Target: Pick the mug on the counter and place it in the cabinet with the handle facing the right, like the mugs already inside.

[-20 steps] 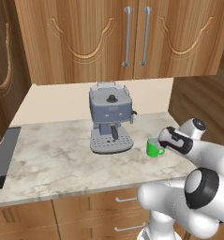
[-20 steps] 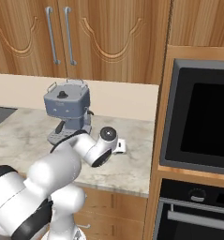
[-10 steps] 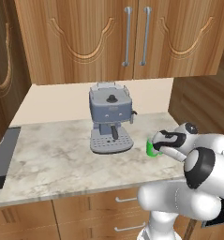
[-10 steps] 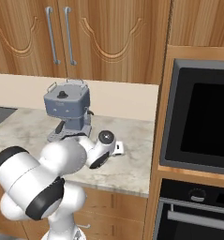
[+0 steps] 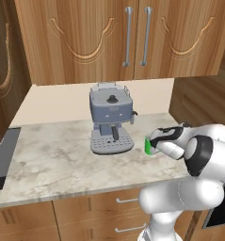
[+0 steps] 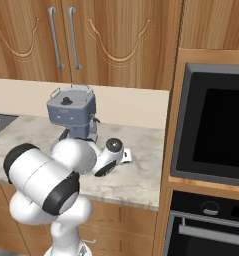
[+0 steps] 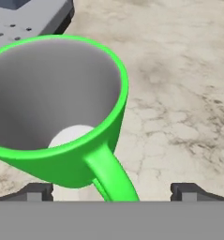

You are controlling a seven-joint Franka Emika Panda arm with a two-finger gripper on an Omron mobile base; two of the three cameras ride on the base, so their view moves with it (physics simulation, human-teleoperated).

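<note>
The mug point(image 7: 62, 112) stands upright on the worktop point(image 5: 62, 162), just beside the grey coffee machine point(image 5: 111, 120), its handle point(image 7: 111, 176) pointing back toward the hand. The gripper point(image 7: 111, 190) hovers right at it with its fingers point(image 7: 36, 191) spread wide, one tip each side of the handle, pinching nothing. The likely risk is that closing here catches only the thin handle, so the mug could swing or tip, or get nudged against the machine's tray. In the left base view just a sliver of green shows past the wrist; in the right base view the arm covers the mug. Whether the fingers touch the mug is hard to tell.
</note>
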